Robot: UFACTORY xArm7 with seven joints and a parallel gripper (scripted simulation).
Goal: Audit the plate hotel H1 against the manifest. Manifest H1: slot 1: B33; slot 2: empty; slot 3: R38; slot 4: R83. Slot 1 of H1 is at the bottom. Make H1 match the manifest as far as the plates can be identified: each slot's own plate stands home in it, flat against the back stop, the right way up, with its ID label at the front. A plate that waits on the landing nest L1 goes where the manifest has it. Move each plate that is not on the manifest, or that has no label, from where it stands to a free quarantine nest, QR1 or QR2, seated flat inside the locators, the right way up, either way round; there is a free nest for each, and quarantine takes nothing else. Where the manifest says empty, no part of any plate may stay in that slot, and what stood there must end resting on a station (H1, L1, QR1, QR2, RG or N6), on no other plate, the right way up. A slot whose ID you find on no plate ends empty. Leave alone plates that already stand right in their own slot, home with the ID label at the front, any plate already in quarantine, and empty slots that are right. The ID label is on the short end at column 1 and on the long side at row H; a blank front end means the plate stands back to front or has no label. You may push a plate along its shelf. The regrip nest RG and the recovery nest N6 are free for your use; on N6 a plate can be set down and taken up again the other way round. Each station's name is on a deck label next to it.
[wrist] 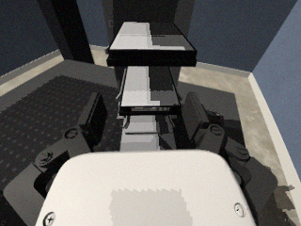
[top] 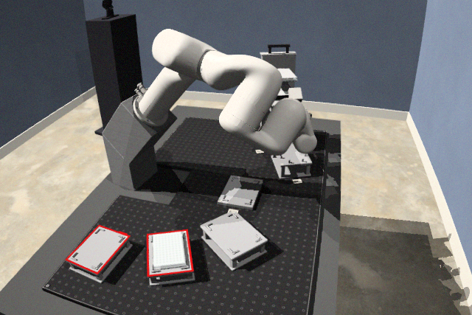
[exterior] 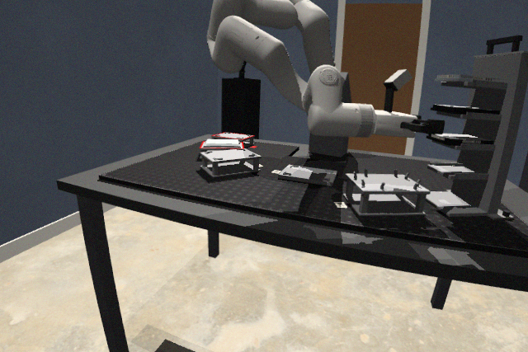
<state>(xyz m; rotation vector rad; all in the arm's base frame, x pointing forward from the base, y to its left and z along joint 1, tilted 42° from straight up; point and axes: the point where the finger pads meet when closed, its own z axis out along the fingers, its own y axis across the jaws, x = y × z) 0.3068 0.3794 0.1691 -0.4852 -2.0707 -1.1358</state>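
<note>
The plate hotel H1 (exterior: 486,126) stands at the right end of the table, with its shelves facing the arm. A light plate (exterior: 462,78) lies on the top shelf and a dark plate (exterior: 464,108) on the shelf below it. A third plate (exterior: 458,138) lies one shelf lower. My gripper (exterior: 431,125) is open and level, with its fingertips at the front end of that third plate. In the wrist view the plate (wrist: 150,96) lies just ahead of my open fingers, and nothing is between them. The dark plate (wrist: 151,44) is above it. I can read no labels.
Two red-framed quarantine nests stand at the near left: one (top: 97,249) is empty, the other (top: 169,252) holds a white well plate. A raised nest (top: 233,240), a flat nest (top: 240,197) and a raised nest with pins (exterior: 384,190) by the hotel are all empty.
</note>
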